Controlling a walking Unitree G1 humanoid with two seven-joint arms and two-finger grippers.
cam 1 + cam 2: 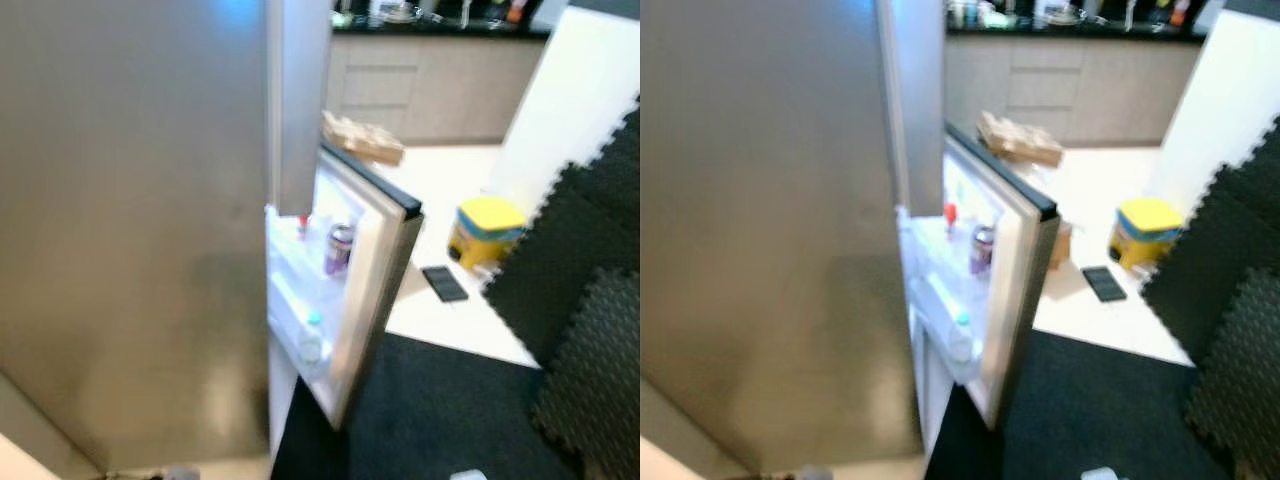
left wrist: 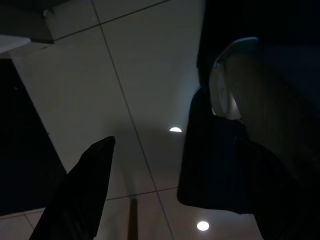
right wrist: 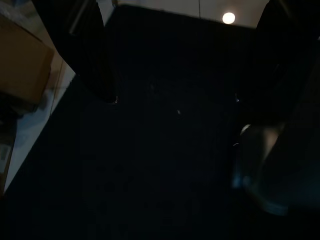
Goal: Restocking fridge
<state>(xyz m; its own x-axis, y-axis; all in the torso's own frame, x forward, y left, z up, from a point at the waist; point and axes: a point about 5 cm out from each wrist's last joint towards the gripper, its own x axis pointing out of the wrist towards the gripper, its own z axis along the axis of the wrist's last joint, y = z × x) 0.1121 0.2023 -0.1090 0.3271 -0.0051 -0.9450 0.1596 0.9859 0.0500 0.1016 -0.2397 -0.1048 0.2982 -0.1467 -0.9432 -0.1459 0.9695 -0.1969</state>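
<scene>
A tall stainless fridge [image 1: 130, 220] stands on my left. Its lower door [image 1: 375, 290] is swung open towards me, showing white door shelves. On those shelves are a purple can [image 1: 339, 248], a small red-capped item [image 1: 303, 222] and, lower down, a clear bottle [image 1: 312, 338]. The picture is blurred. My left gripper [image 2: 150, 165] hangs open over pale floor tiles with nothing between its fingers. Over a dark mat, my right gripper [image 3: 175, 100] is open and holds nothing.
A yellow and blue tub [image 1: 485, 230] and a flat black item [image 1: 444, 283] lie on the pale floor right of the door. Black foam mats [image 1: 590, 300] rise at the right. Cardboard [image 1: 362, 140] lies behind the door; kitchen cabinets [image 1: 440, 70] line the back. A brown box [image 3: 22, 65] sits beside the mat.
</scene>
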